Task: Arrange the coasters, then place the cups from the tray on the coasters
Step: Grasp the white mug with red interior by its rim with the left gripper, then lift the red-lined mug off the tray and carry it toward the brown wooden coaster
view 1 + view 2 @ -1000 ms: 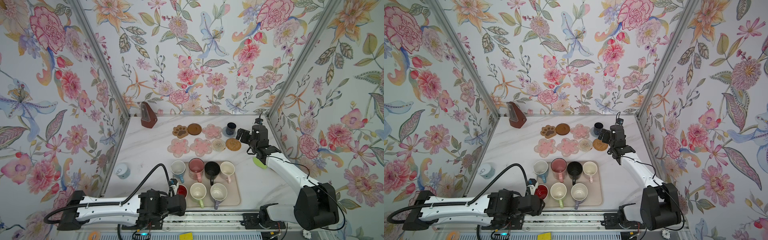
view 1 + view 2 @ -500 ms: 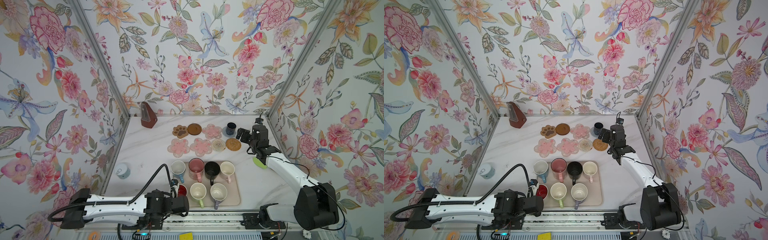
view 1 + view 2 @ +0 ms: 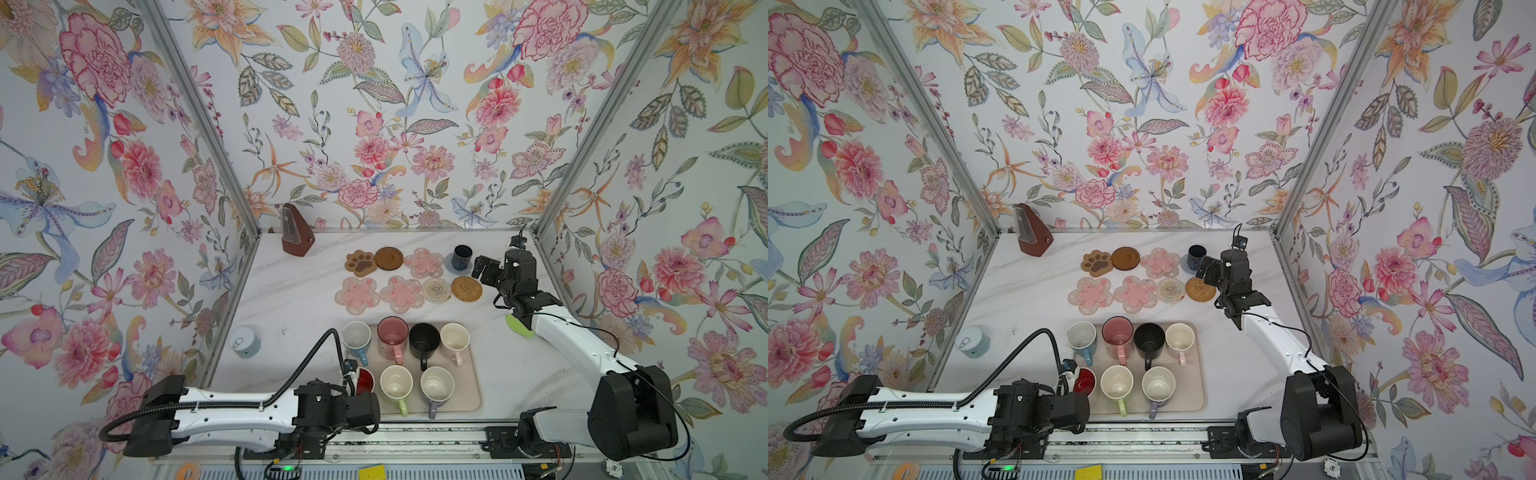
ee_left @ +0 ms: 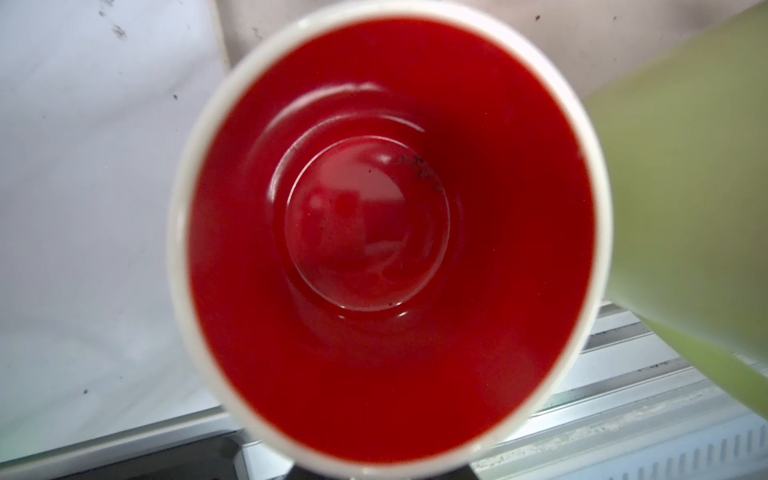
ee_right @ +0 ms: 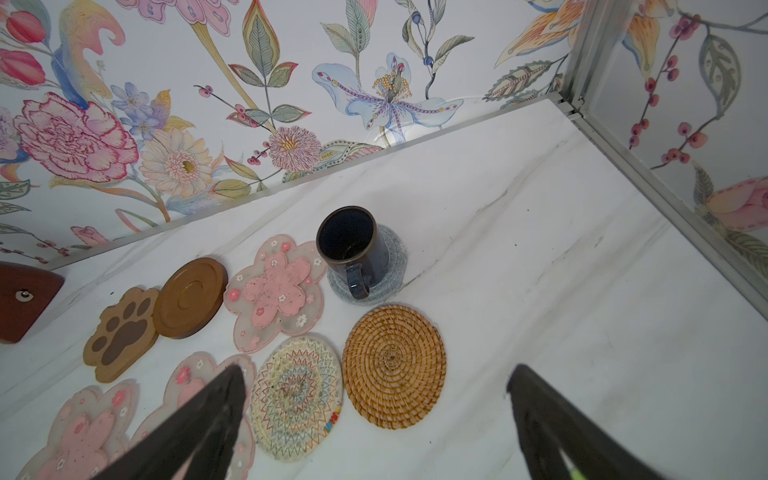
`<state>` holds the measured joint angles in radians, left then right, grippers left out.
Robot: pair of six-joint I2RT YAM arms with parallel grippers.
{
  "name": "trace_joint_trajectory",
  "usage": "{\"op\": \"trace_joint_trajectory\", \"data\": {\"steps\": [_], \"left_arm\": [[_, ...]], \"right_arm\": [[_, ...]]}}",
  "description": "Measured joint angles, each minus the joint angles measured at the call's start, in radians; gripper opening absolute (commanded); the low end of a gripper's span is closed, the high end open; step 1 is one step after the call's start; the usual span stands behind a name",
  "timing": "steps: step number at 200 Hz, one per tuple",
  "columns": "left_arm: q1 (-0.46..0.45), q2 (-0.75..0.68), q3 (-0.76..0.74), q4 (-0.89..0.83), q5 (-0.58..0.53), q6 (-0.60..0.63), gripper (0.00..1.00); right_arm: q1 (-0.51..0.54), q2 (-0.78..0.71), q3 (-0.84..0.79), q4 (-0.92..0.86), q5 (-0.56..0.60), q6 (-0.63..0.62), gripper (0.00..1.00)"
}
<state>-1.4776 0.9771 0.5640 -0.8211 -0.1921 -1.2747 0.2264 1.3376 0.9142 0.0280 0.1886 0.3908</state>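
Two rows of coasters (image 3: 401, 294) lie at the back of the table. A small navy cup (image 3: 462, 257) stands on the grey-blue coaster (image 5: 395, 270). My right gripper (image 3: 482, 270) hovers open just right of it, above the tan woven coaster (image 5: 395, 365). The beige tray (image 3: 473, 386) holds the other cups: blue, pink (image 3: 392, 338), black and cream behind, green (image 3: 396, 386) and lavender in front. The red-inside white cup (image 3: 365, 380) stands at the tray's front left corner. My left gripper (image 3: 360, 388) is shut at its near rim, fingers hidden under the rim in the left wrist view.
A brown metronome (image 3: 296, 230) stands at the back left and a small white can (image 3: 245, 341) at the left edge. The arms' metal rail (image 3: 415, 436) runs along the front. Flowered walls close in the left, back and right.
My left arm has slid right, bringing its gripper up against the red-inside cup. The cup has not moved. The right arm is still.
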Motion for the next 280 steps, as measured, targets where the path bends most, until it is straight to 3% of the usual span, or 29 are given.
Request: {"op": "trace_joint_trajectory", "data": {"steps": [15,73,159,189,217,243,280], "left_arm": [[0.000,-0.001,0.008,-0.010,-0.004,-0.002,0.00],[0.000,-0.018,0.043,-0.076,-0.003,-0.007,0.00],[0.000,-0.155,0.104,-0.357,-0.077,-0.106,0.00],[0.017,-0.162,0.195,-0.496,-0.146,-0.142,0.00],[0.180,-0.174,0.309,-0.531,-0.227,-0.045,0.00],[0.433,-0.183,0.342,-0.444,-0.266,0.169,0.00],[0.737,-0.103,0.370,-0.237,-0.225,0.513,0.00]], "right_arm": [[0.000,0.003,0.000,0.005,-0.003,0.003,0.99],[0.000,0.019,0.000,0.015,-0.022,0.018,0.99],[0.000,0.035,0.000,0.015,-0.024,0.019,0.99],[0.000,0.040,0.000,0.015,-0.024,0.019,0.99],[-0.002,0.040,0.000,0.015,-0.024,0.018,0.99],[-0.006,0.039,0.000,0.013,-0.024,0.018,0.99],[-0.010,0.008,0.000,-0.005,-0.026,0.018,0.99]]}}
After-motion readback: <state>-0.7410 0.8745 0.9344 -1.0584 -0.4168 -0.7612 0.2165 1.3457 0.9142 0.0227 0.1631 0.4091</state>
